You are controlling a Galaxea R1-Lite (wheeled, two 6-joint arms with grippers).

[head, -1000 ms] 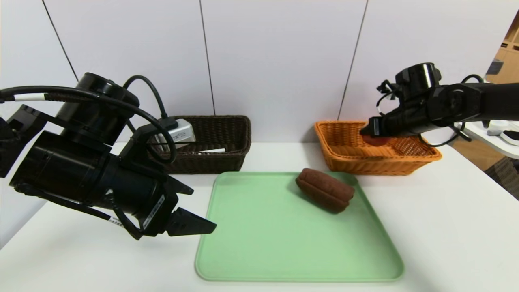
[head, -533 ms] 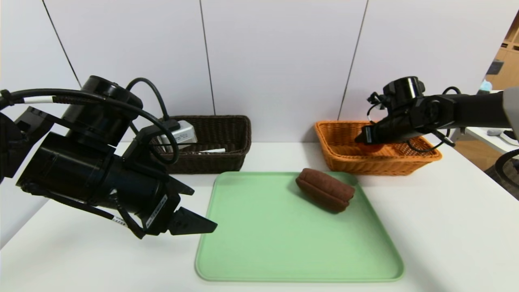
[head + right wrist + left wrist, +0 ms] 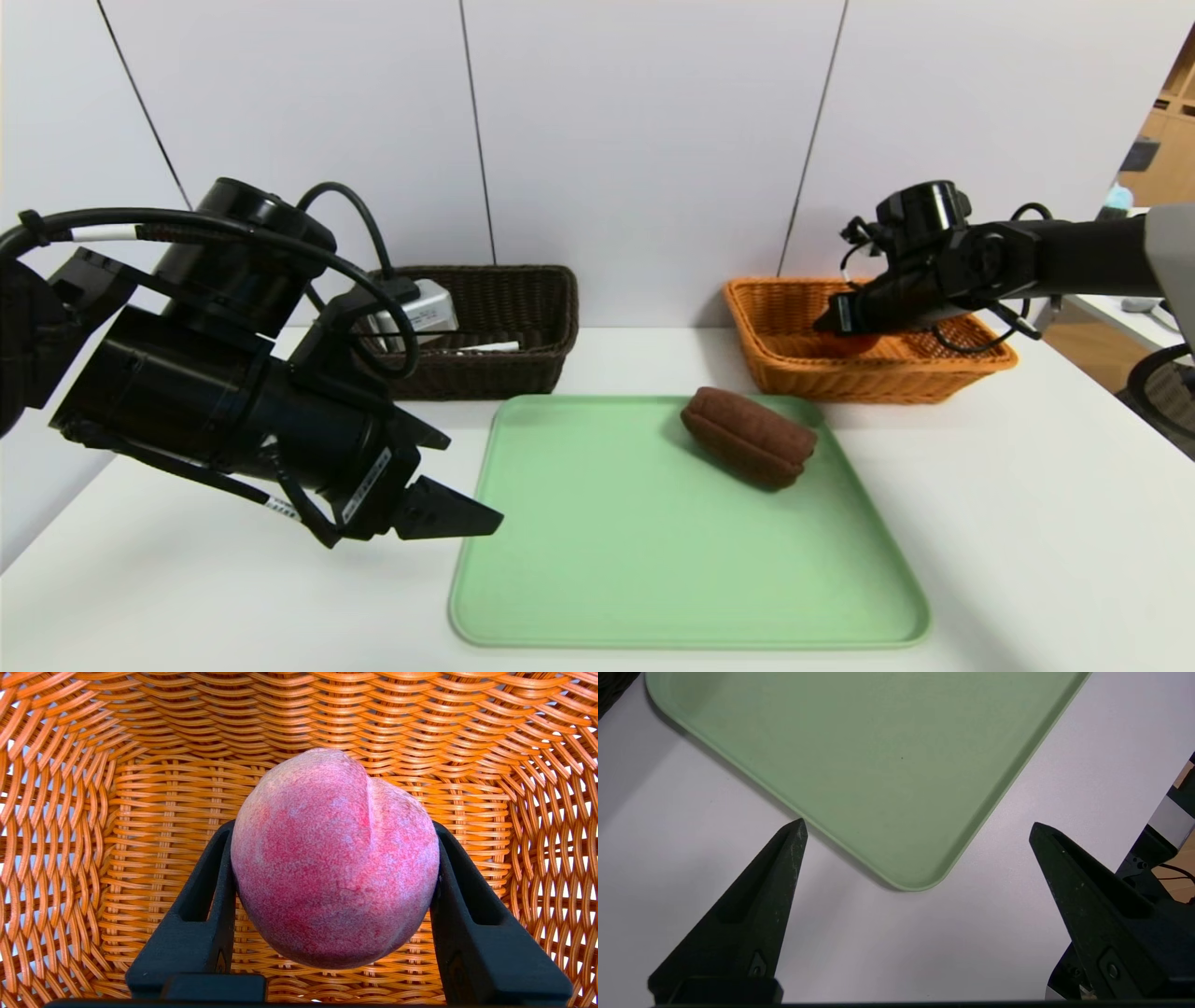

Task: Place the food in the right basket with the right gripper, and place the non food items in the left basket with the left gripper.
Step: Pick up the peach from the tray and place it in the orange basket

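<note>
Clamped on a pink-red peach between both jaws of the right gripper, held inside the orange basket with wicker floor and walls all around it; whether touching the floor, cannot tell; seen from the head only as a red patch under the black right gripper reaching over the basket's right rim. Spread wide with nothing between them, jaws of the left gripper above the white table, just off the near left corner of the green tray. Lying on the tray's far right part, a brown bun-like piece of bread; behind the left gripper, a dark brown basket with a pale box in it.
</note>
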